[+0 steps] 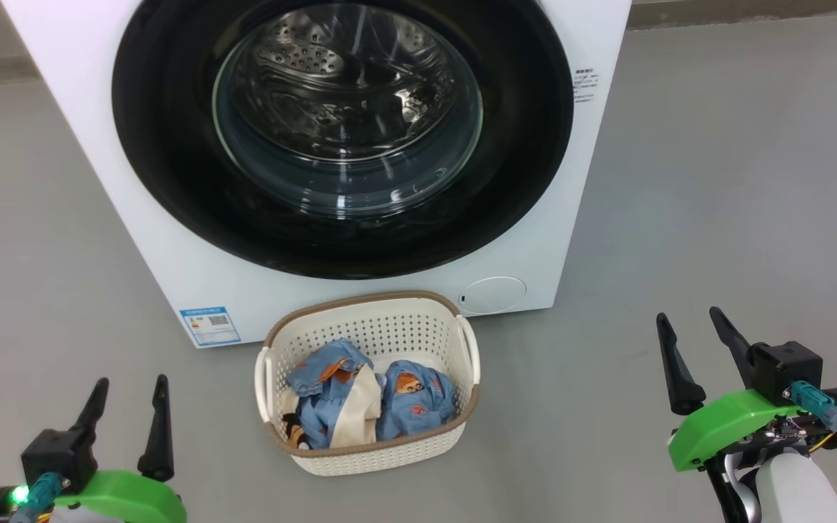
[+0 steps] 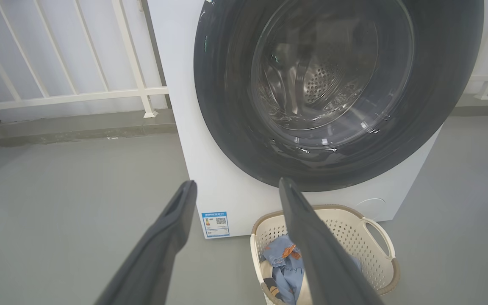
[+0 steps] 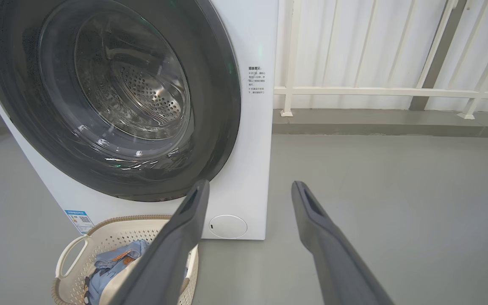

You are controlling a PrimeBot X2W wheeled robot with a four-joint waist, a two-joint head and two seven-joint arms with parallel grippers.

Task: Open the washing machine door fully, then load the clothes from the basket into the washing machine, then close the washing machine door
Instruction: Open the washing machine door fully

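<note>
Basket (image 1: pixel 389 330) sits just before shut washing machine door (image 1: pixel 346 123).

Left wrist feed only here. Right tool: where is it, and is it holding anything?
Observer: Head view has the right tool low and to the right of the basket, open, nothing in it.
Operator: My finger blocks the basket. How much is in there?
Observer: The clothes lie as two light-blue bear-print bundles side by side, with a cream piece between them.
Operator: And my own tool relative to the basket?
Observer: The left tool sits low and to the basket's left, apart from it, fingers spread.
</note>
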